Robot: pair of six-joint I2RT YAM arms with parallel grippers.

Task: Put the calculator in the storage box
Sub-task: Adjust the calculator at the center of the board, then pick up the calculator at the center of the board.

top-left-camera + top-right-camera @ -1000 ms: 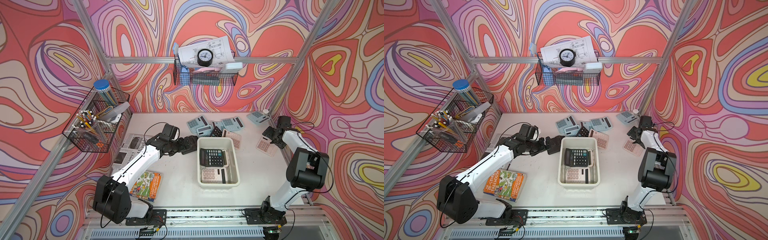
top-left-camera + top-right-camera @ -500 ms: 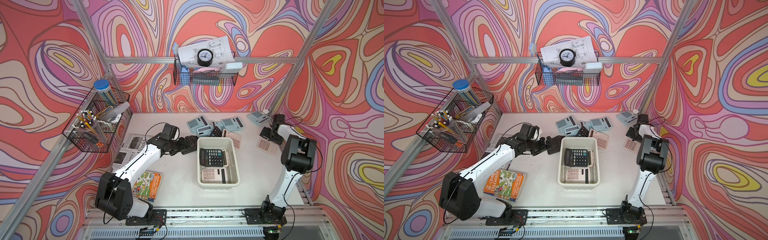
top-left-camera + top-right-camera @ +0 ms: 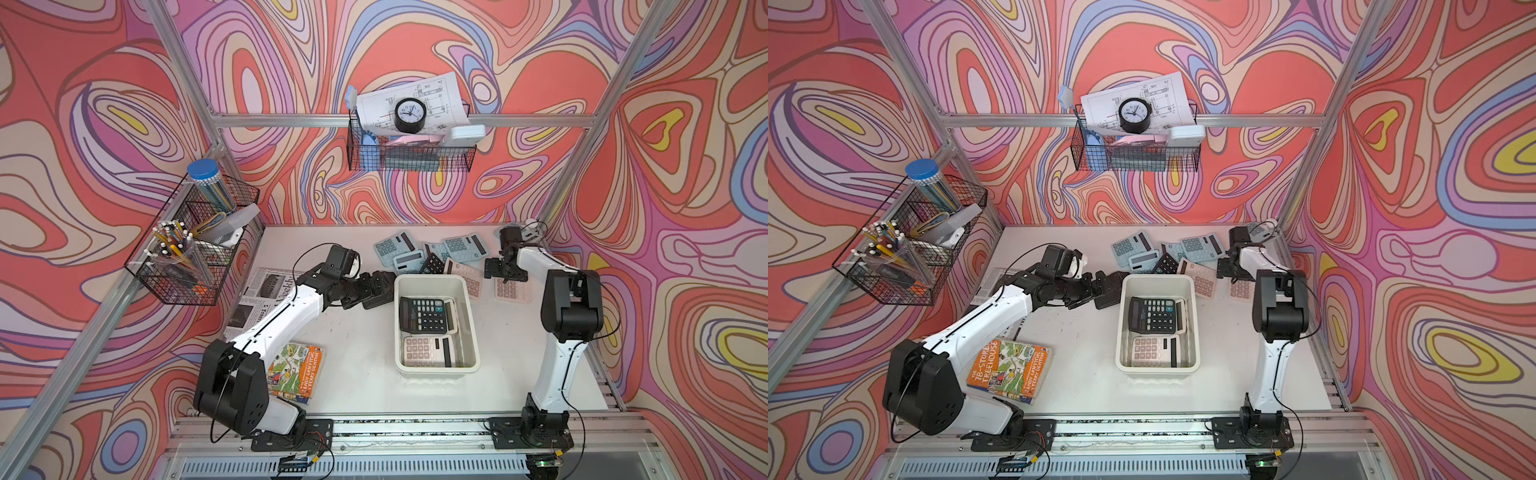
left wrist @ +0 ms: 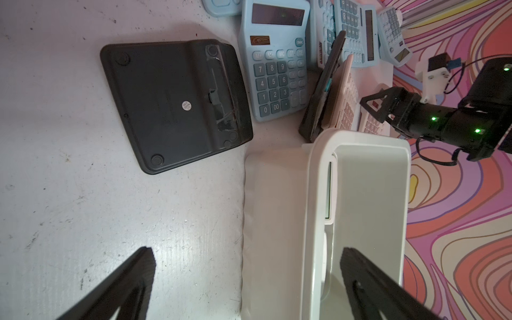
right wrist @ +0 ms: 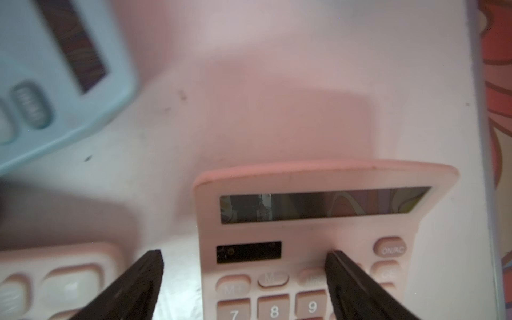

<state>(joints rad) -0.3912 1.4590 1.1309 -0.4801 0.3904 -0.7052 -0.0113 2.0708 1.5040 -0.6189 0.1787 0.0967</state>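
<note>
Calculators [image 3: 424,320] lie in the storage box [image 3: 432,279]; a calculator pile [image 3: 409,262] lies behind it.

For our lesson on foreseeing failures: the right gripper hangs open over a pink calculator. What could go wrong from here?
One finger of the right gripper is over the pink calculator's keys, not outside its edge; closing may press keys rather than grip.
The storage box already holds a black calculator and a pale calculator, so another may perch on top.
The open left gripper hangs to the left of the box and could nudge it.
</note>
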